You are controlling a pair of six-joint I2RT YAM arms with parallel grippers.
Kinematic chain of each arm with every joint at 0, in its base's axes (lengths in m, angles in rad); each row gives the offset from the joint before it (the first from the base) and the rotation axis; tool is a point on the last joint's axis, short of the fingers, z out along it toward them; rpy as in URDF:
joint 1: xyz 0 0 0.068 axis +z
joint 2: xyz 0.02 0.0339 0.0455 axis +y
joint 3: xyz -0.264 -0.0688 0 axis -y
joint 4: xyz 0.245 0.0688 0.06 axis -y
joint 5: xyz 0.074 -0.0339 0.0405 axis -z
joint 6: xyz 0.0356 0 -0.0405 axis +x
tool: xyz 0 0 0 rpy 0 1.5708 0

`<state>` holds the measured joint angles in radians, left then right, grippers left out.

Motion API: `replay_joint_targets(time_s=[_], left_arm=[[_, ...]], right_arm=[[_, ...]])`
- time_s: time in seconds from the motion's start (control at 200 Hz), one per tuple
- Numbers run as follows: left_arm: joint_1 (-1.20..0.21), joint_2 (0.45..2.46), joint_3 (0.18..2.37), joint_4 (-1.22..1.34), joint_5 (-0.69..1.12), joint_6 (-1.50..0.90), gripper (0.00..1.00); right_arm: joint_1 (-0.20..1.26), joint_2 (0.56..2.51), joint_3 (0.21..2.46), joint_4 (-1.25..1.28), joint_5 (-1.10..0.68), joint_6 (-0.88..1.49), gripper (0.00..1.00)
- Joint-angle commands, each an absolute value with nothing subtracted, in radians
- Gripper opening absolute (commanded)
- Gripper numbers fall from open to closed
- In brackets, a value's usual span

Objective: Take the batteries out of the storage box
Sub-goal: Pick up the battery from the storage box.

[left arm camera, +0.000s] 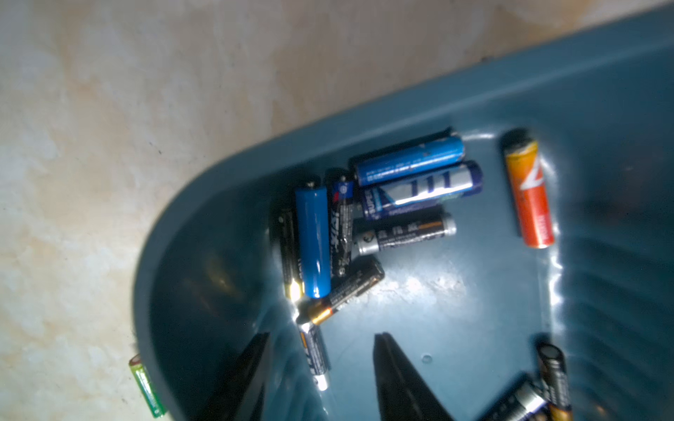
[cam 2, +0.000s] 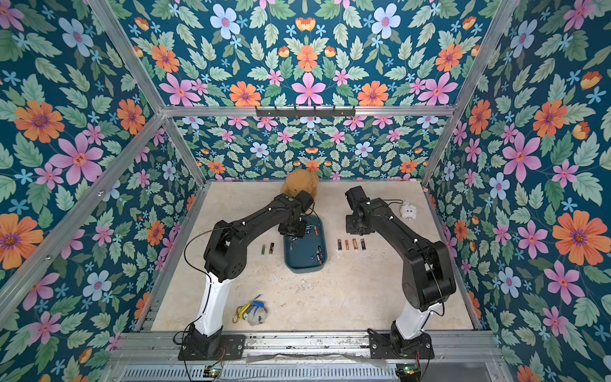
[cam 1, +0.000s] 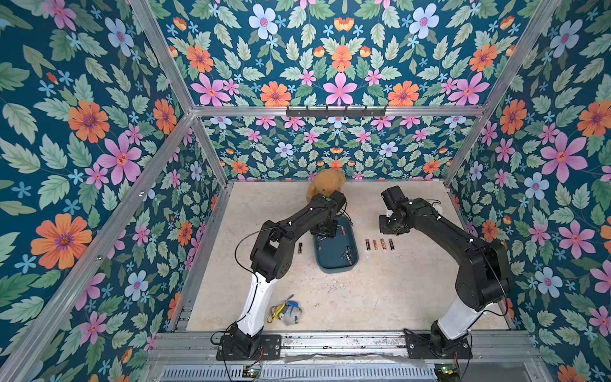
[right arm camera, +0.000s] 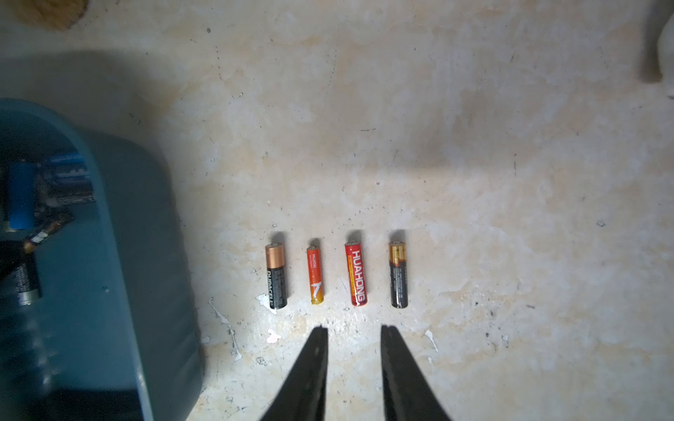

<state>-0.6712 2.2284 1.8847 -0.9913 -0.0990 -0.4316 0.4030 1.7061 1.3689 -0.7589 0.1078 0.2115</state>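
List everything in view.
storage box: one, teal, table centre.
batteries in the box: about a dozen, mostly black or blue; far end, near corner.
row of batteries: four, black, orange, red, black; right of box.
batteries left of the box: two, green, black.
teddy bear: one, brown, far edge.
plush toy: one, white, far right.
keychain bundle: one, yellow-blue-grey, front left.
hook rail: one, black, back wall.
left gripper: black, open, inside box.
right gripper: black, open, near the row.

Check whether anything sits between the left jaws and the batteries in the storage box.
Nothing visible does. The left gripper is over the storage box, jaws open, with one black battery in the gap between them and the other batteries just beyond, unobstructed.
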Motion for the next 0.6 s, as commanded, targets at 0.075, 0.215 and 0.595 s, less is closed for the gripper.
replay_joint_targets(time_s=[0.075, 0.215, 0.595], left_arm=[[-0.684, 2.259, 1.901, -1.053, -0.122, -0.503, 0.55], [-0.699, 2.290, 1.948, -1.100, -0.138, -0.527, 0.56], [-0.709, 2.354, 1.997, -1.170, -0.157, -0.577, 0.57]], right_arm=[[0.404, 1.679, 1.346, -0.734, 0.098, 0.192, 0.31], [0.403, 1.667, 1.335, -0.717, 0.088, 0.180, 0.31], [0.400, 1.626, 1.308, -0.681, 0.063, 0.144, 0.31]])
